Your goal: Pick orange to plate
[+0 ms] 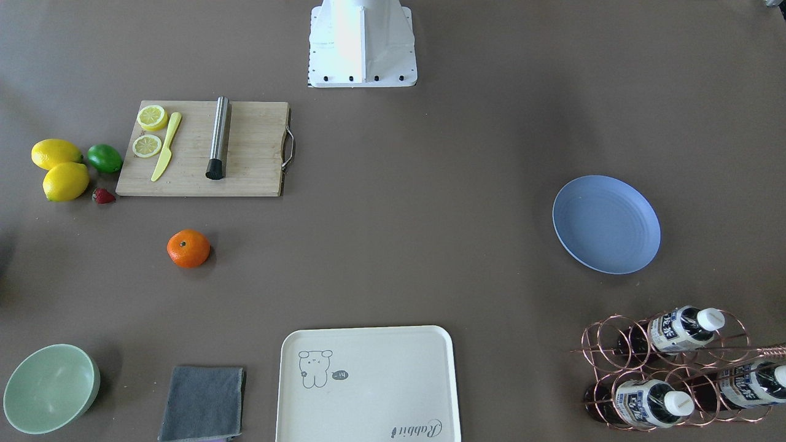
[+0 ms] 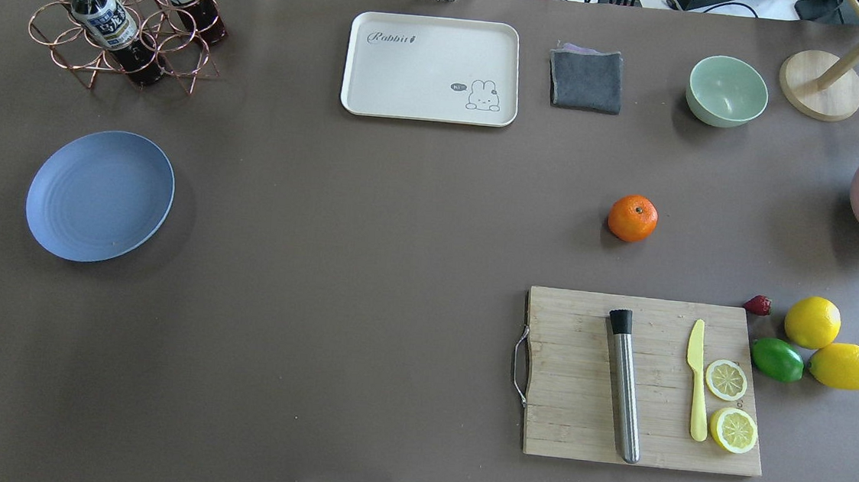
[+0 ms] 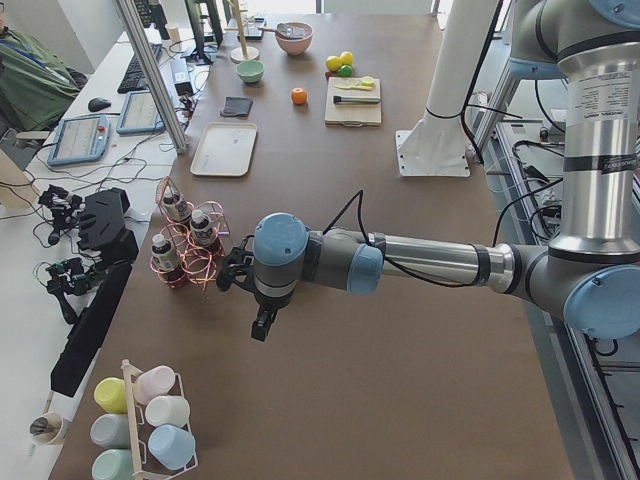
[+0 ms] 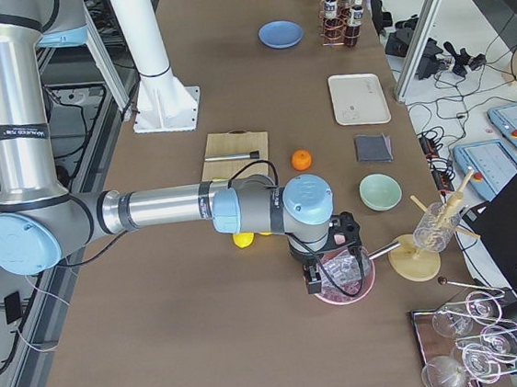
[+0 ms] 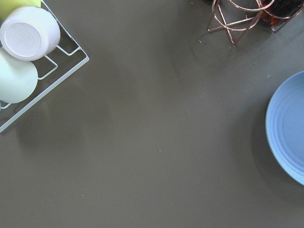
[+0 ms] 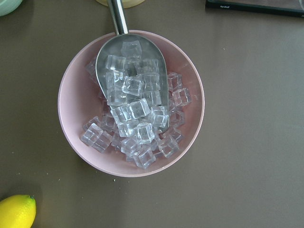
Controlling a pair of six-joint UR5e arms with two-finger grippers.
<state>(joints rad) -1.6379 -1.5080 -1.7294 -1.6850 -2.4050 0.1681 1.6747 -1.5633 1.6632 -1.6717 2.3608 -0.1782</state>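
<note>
**While both arms hang over the table's ends, the orange lies well apart from the plate**

Where the robot's right half of the table begins, the orange (image 2: 633,218) rests on the bare brown tabletop, stem dot up. It sits between the wooden cutting board (image 2: 580,375) and the pale green bowl (image 2: 726,90), touching neither. The periwinkle plate (image 2: 99,196) lies flat on the robot's left half, near the copper bottle rack (image 2: 108,39).

The left gripper (image 3: 262,328) hangs above the table at the left end, close to the bottle rack. Its wrist view takes in part of the plate at the right edge. The right gripper (image 4: 313,283) hangs over a pink bowl (image 6: 66,95) of ice cubes with a metal scoop (image 6: 117,16) lying in it. Both grippers' fingers are wide apart.

On the cutting board lie a steel muddler (image 2: 625,387), a yellow knife (image 2: 697,377) and two lemon pieces (image 2: 727,379). Two whole lemons (image 2: 812,322), a lime (image 2: 777,359) and a strawberry (image 2: 758,304) lie just beside the board. A cream tray (image 2: 431,69) and a grey cloth (image 2: 586,79) lie along the far edge.
</note>
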